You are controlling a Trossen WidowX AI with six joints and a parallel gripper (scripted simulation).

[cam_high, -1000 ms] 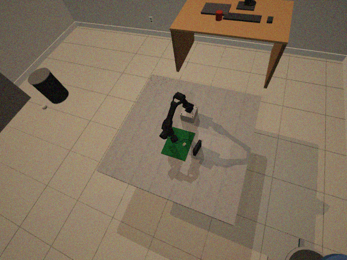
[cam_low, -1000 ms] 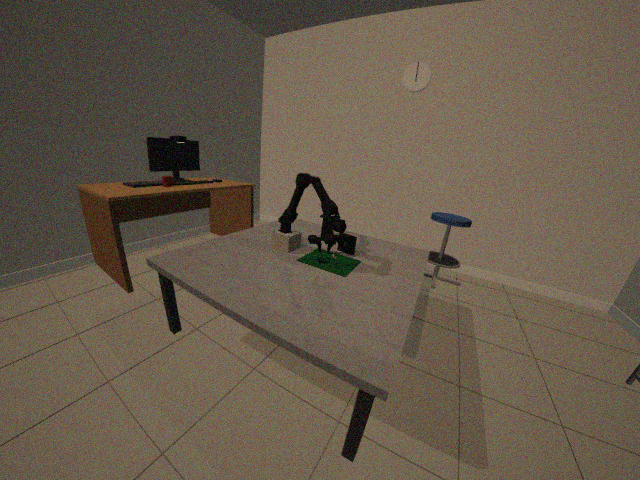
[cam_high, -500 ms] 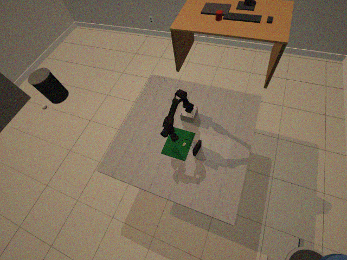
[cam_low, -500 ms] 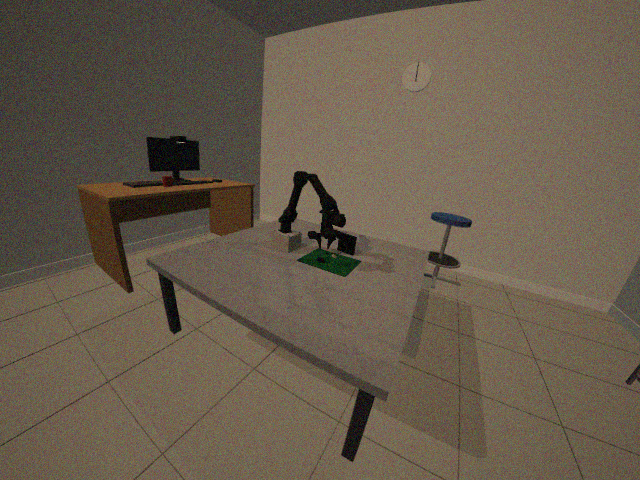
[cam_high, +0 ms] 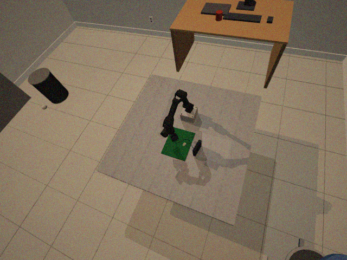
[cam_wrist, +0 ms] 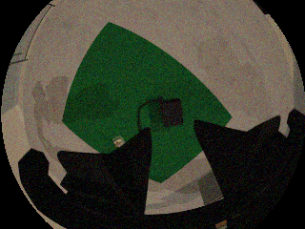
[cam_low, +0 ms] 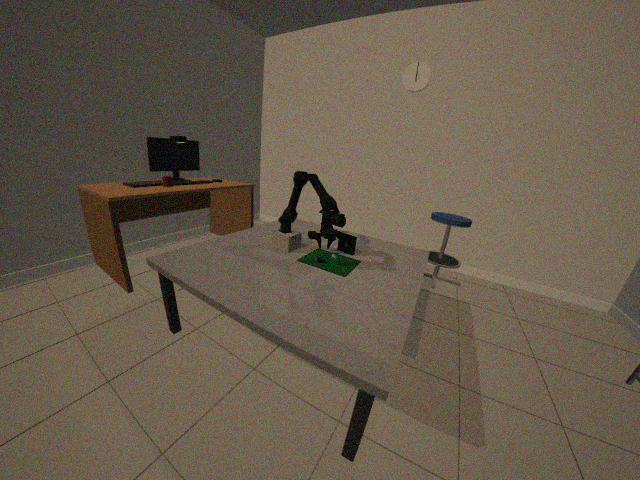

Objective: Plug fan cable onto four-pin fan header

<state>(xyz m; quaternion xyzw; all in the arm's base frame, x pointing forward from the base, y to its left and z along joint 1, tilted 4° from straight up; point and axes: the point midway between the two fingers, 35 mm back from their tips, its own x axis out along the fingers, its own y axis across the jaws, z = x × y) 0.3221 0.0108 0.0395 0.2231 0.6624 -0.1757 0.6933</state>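
Note:
The green board (cam_high: 173,152) (cam_low: 338,266) (cam_wrist: 121,76) lies flat on the grey table. A small dark plug (cam_wrist: 171,114) with a thin black cable looping from it sits on the board. A small cream header (cam_high: 184,144) (cam_wrist: 117,141) stands on the board apart from the plug. The black fan (cam_high: 197,147) (cam_low: 346,242) stands upright at the board's edge. My gripper (cam_high: 174,137) (cam_low: 322,242) (cam_wrist: 172,128) hangs over the board with its fingers half open. The plug shows just beyond the fingertips, and nothing is between the fingers.
The arm's white base block (cam_high: 188,114) (cam_low: 287,240) stands behind the board. The grey table (cam_high: 224,117) (cam_low: 268,304) carries only these things. A wooden desk (cam_high: 232,27), a dark bin (cam_high: 49,85) and a blue stool (cam_low: 450,220) stand well away.

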